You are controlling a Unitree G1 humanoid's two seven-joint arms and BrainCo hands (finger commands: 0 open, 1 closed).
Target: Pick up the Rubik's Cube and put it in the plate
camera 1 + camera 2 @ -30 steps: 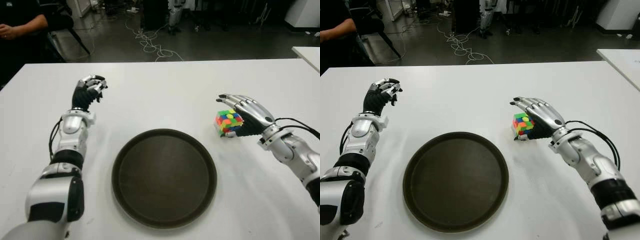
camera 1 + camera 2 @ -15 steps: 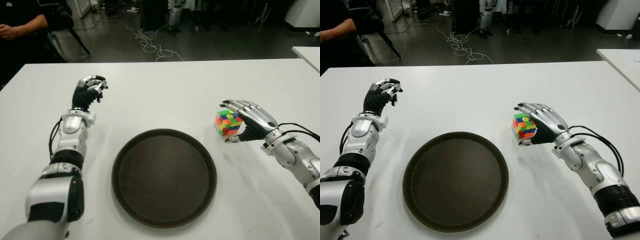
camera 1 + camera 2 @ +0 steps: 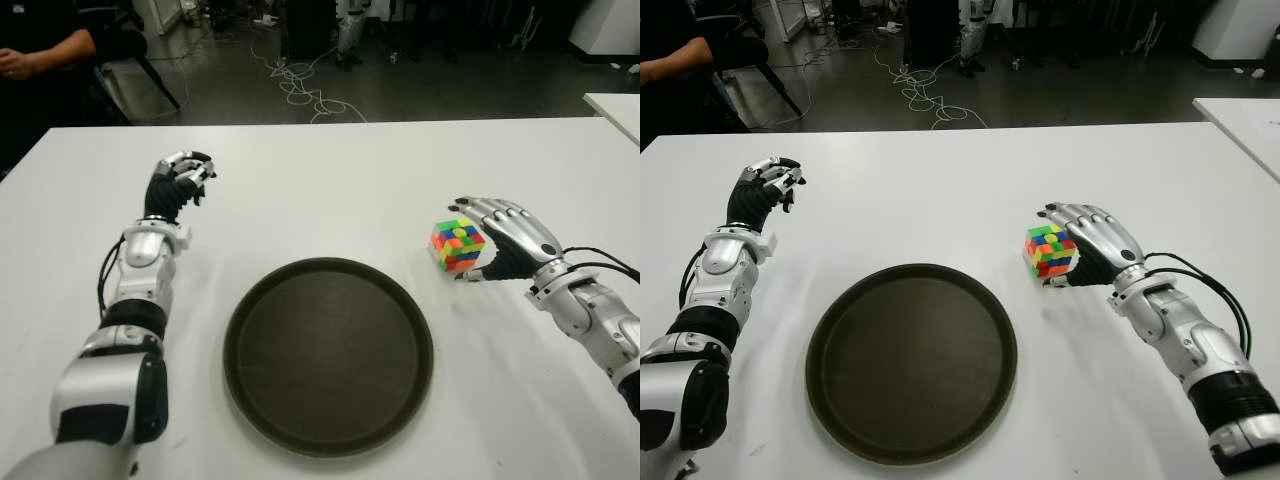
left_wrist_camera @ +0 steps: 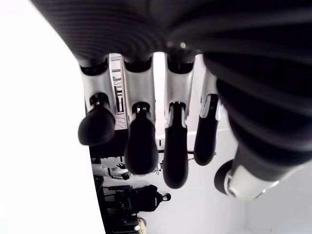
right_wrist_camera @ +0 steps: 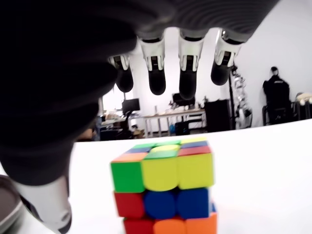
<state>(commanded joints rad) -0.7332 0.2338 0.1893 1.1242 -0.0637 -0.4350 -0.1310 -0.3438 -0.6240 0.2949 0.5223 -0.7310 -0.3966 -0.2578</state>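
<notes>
The Rubik's Cube (image 3: pixel 458 246) stands on the white table, right of the dark round plate (image 3: pixel 328 355). My right hand (image 3: pixel 497 240) is against the cube's right side. Its fingers (image 5: pixel 187 73) arch over the cube's top with a visible gap, and the thumb (image 5: pixel 46 195) hangs beside one face. In the right wrist view the cube (image 5: pixel 163 187) sits level beneath the fingertips, and none of them is pressed on it. The plate is empty. My left hand (image 3: pixel 178 183) shows at the table's far left with its fingers curled on nothing.
The white table (image 3: pixel 330 190) reaches to all sides of the plate. A second white table's corner (image 3: pixel 615 105) shows at the far right. A seated person (image 3: pixel 40 45) is beyond the far left corner. Cables (image 3: pixel 300 85) lie on the dark floor behind.
My right hand has slid a little to the right. The cube was level under the fingers half a second ago and still is. The left arm has not moved.
</notes>
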